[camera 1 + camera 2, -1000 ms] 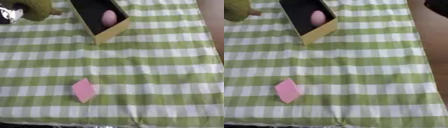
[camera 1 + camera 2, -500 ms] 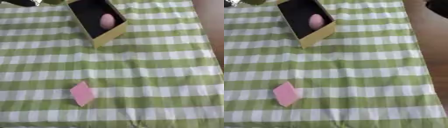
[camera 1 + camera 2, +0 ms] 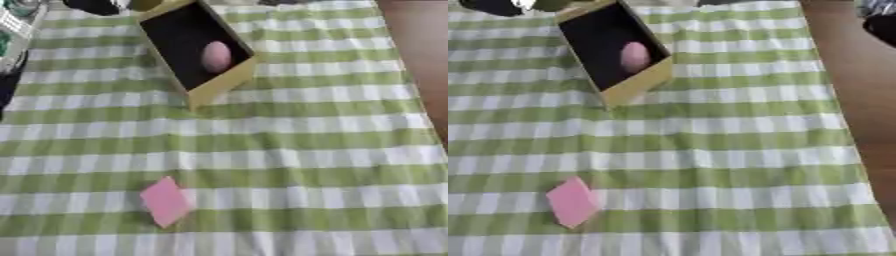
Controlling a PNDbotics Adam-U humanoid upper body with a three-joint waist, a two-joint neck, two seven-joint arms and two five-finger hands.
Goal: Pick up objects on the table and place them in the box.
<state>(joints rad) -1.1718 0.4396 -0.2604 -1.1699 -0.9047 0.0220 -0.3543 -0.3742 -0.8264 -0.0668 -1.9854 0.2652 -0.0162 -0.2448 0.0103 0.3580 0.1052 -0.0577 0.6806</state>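
An open yellow box [image 3: 219, 85] with a black inside lies askew at the top of the green checked cloth. A pink egg-shaped thing [image 3: 216, 56] rests inside it. A flat pink piece [image 3: 164, 201] lies on the cloth near the front left. At the top edge my left hand [image 3: 92, 6] shows as a dark shape, holding an olive-green object [image 3: 144, 4] just past the box's far left corner. Most of both is cut off. My right hand [image 3: 881, 22] is a dark shape in the top right corner, off the table.
The cloth-covered table [image 3: 306, 150] ends at the right, where brown floor [image 3: 868, 100] shows. Silver and dark parts of my left arm [image 3: 13, 25] run along the left edge.
The camera has tilted, so the box and the pink piece sit lower in view. My left hand has carried the green object rightward, from left of the box to its far corner.
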